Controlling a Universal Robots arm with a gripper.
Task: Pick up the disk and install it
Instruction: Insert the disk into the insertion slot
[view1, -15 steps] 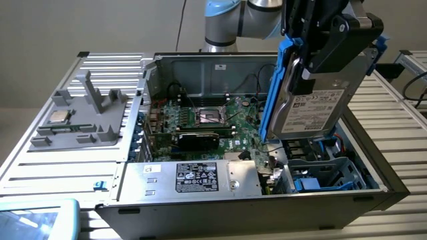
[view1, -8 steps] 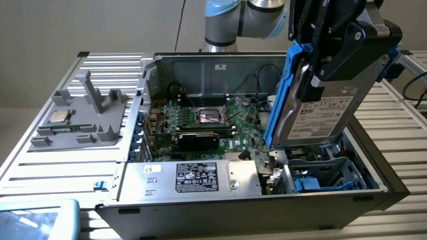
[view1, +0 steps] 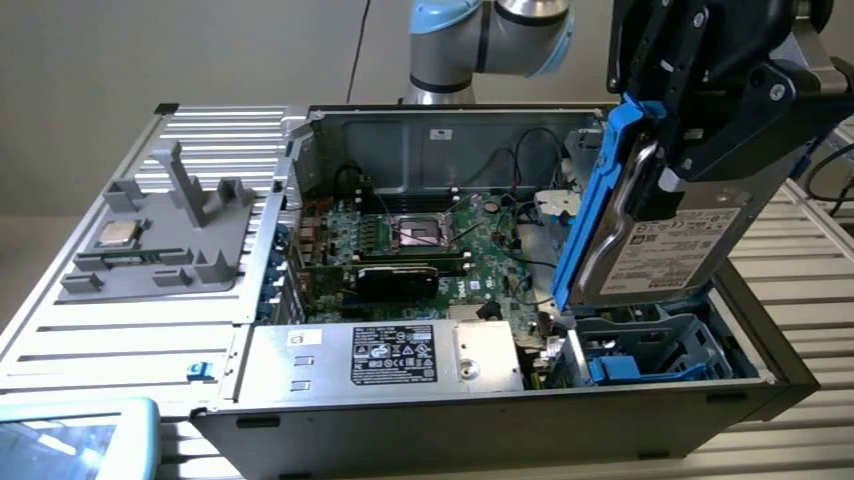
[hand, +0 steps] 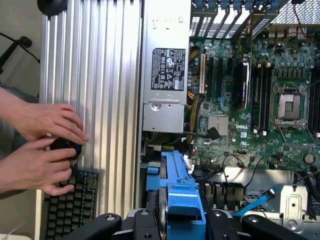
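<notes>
The disk (view1: 663, 248), a silver-grey drive with a white label in a bright blue carrier, hangs nearly upright over the open computer case at the exterior view's right. My black gripper (view1: 663, 190) is shut on its upper end. Its lower end reaches just above the blue-lined drive bay (view1: 654, 352) in the case's near right corner. In the wrist view the blue carrier of the disk (hand: 175, 190) runs out from between the two black fingers (hand: 145, 222) of the gripper (hand: 182, 221).
The open case holds the motherboard (view1: 414, 240) and a silver power supply (view1: 387, 355) with a black label beside the bay. A grey fixture (view1: 160, 235) with a small CPU chip (view1: 118, 235) lies on the ribbed table. A person's hands (hand: 40, 145) work beside a keyboard (hand: 70, 210).
</notes>
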